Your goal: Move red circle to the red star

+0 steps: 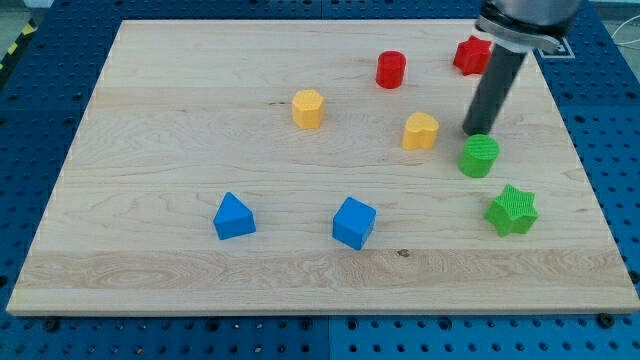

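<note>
The red circle (390, 69) stands near the view's top, right of centre. The red star (471, 54) lies to its right at the top, partly hidden behind my rod. My tip (474, 131) rests on the board just above the green circle (479, 156) and right of the yellow heart (420, 131). The tip is below and to the right of the red circle, apart from it.
A yellow hexagon (308, 108) sits left of the heart. A green star (511, 210) lies below the green circle. A blue triangle (233, 216) and a blue cube (353, 222) sit in the lower half. The wooden board (150, 130) ends close to the red star at the top.
</note>
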Controlling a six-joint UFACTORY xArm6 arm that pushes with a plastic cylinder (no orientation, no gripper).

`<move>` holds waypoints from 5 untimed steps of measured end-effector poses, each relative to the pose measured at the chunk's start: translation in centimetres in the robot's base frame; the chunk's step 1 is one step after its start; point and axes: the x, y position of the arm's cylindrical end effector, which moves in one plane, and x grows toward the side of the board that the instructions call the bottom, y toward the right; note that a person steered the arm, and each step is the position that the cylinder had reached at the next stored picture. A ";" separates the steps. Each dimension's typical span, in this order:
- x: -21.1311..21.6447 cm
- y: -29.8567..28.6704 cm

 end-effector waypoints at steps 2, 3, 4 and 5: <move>-2.1 -5.5; -4.9 -7.2; -5.7 -9.1; -6.8 -10.8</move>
